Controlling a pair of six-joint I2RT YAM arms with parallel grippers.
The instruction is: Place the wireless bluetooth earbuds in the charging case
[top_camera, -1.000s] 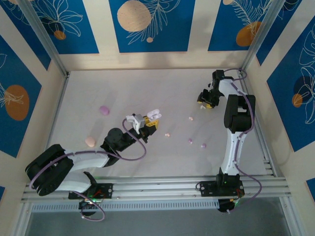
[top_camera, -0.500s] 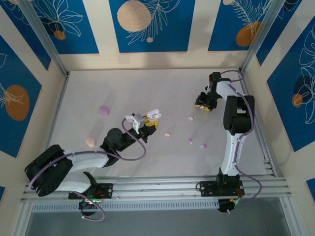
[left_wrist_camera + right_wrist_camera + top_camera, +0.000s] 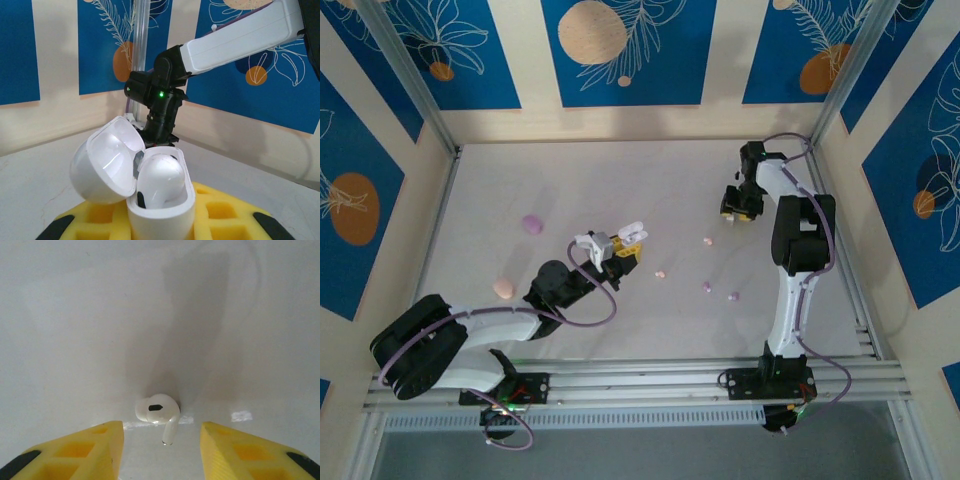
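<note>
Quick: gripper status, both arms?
Left gripper: shut on the open white charging case.
Right gripper: open, straddling a white earbud.

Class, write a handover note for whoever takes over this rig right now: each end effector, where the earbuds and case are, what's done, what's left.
Left end effector: shut on the white charging case, lid open.
Right end effector: open, its fingers on either side of the loose white earbud on the table, not touching it.
Done: the seated earbud is in the case.
Left: grip the loose white earbud, carry it to the case and seat it. The small coloured buds lie between the arms.
</note>
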